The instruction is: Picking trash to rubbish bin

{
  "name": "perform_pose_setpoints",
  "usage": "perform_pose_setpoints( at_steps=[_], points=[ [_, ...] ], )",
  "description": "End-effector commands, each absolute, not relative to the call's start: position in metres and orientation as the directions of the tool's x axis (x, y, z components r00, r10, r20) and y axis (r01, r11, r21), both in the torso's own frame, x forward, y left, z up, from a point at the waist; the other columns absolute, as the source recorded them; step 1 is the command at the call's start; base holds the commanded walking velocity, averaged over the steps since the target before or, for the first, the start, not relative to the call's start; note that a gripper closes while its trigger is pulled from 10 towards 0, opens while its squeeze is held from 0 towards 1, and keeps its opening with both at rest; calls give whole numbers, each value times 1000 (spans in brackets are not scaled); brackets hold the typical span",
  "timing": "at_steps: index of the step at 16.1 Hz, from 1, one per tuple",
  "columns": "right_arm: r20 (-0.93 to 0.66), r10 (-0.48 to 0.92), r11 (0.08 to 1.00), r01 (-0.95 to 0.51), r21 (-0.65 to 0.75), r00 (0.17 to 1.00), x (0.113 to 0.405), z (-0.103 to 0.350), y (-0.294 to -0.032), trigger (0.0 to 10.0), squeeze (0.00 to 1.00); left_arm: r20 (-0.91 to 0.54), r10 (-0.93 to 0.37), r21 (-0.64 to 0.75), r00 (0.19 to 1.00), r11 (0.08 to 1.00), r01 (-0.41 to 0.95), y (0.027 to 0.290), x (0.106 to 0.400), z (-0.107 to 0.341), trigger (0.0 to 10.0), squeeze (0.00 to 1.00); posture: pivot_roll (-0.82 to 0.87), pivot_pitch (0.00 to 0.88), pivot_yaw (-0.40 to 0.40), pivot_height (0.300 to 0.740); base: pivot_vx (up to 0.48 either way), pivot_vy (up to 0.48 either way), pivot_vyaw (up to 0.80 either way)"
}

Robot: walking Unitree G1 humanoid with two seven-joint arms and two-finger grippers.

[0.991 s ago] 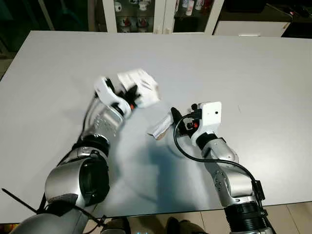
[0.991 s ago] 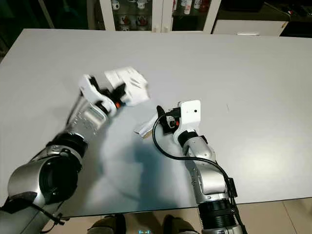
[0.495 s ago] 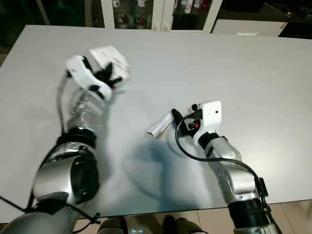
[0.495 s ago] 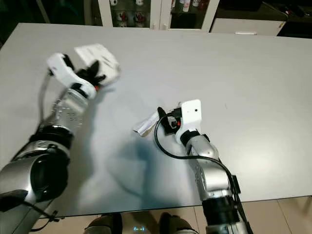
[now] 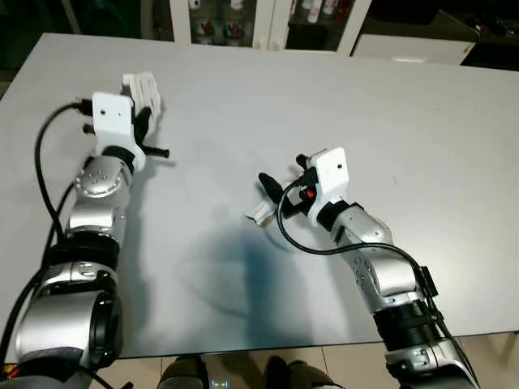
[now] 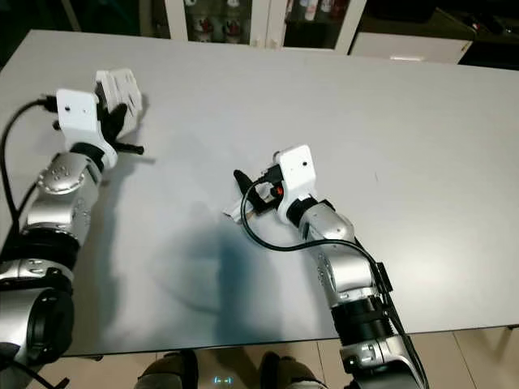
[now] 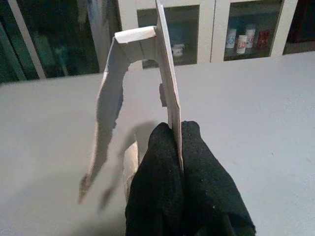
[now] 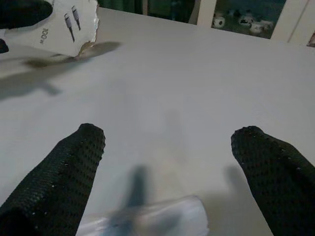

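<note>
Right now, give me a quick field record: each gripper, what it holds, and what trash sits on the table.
left gripper: shut on torn white cardboard packaging, held above the table's left side
right gripper: open, fingers either side of the crumpled white wrapper, not yet gripping
table: grey, wrapper lies near its middle
rubbish bin: cannot tell where

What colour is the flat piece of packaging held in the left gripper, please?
White, with small dark printed cable pictures on the torn cardboard packaging; the right wrist view shows it best.
</note>
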State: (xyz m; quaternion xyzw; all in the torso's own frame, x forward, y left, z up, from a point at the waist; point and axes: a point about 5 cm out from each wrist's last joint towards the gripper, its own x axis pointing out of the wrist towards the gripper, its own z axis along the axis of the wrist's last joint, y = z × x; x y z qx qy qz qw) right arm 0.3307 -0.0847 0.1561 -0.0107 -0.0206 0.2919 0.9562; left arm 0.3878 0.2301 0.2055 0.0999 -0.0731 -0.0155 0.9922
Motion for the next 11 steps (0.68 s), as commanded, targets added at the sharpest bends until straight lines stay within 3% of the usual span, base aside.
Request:
perform_pose_setpoints(
  at_steps=[1,4,6,7,8,11],
  points=[
    [28,576,817,-575,-43,817,331,153,-85,10000,1000,148,-72,264,986,964,31,225,388,210,10000,0,-45,140,-94,740,0,0,0],
    [43,614,789,-610,-82,788,334,156,-82,10000,1000,166,-98,384,981,923,27,225,390,222,10000,0,-46,130,-66,740,0,0,0],
    [59,679,729,-663,-173,732,331,160,-82,10000,1000,164,-100,379,981,925,31,224,391,223,10000,0,-47,130,-56,740,0,0,0],
    [43,711,692,-687,-223,702,330,159,-84,10000,847,160,-104,388,982,921,34,224,391,223,10000,0,-48,130,-54,740,0,0,0],
    [29,736,660,-707,-254,677,330,159,-86,10000,0,159,-105,388,982,921,35,223,391,223,10000,0,-48,131,-54,740,0,0,0],
    [54,757,635,-712,-298,652,333,167,-95,10000,0,154,-113,404,982,914,42,223,391,222,10000,0,-43,134,-53,740,0,0,0]
  ],
)
